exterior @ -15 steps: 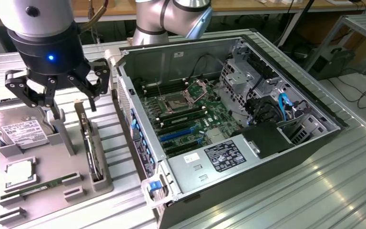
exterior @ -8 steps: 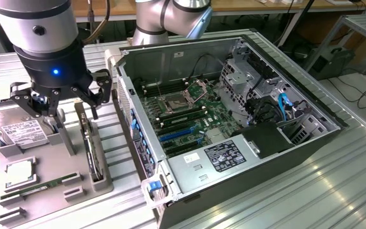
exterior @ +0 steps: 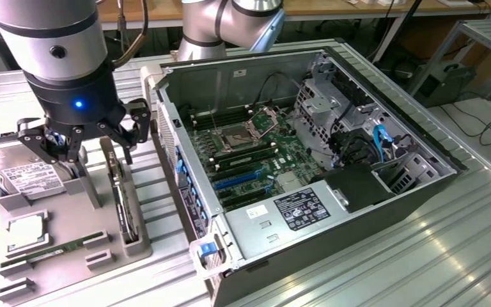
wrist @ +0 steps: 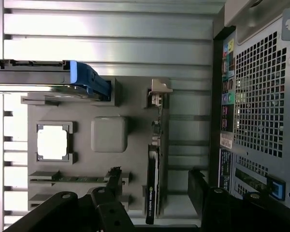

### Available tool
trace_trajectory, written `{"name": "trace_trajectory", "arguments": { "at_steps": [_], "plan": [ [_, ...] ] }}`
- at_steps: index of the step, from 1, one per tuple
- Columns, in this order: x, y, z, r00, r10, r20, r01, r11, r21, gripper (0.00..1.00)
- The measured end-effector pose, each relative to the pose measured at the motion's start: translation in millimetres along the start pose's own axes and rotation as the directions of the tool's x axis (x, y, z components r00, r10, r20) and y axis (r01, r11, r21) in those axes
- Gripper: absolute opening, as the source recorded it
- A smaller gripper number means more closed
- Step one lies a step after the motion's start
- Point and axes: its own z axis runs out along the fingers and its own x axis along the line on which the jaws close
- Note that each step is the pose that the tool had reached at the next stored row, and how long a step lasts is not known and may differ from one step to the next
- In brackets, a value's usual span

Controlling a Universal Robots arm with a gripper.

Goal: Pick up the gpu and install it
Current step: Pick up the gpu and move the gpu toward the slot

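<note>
Over on the exterior view's left, the hard drive (exterior: 23, 176) sits in the grey tray (exterior: 58, 256). The gripper (exterior: 99, 150) hovers above, fingers (wrist: 199, 188) spread wide, empty. The gpu (exterior: 123, 204) stands on edge in its slot, below and between them, untouched. The open computer case (exterior: 314, 160) is furthest right.

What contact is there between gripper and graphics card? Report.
Apart. The wrist view shows the open gripper straddling the graphics card, with a clear gap on each side.
</note>
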Motion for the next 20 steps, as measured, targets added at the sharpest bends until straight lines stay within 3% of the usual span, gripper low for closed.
{"name": "trace_trajectory", "arguments": {
  "at_steps": [20],
  "plan": [
    [0.2, -1.0, 15.3, 1.0, -0.002, -0.0004, 0.002, 1.0, 0.0001, 0.66]
  ]
}}
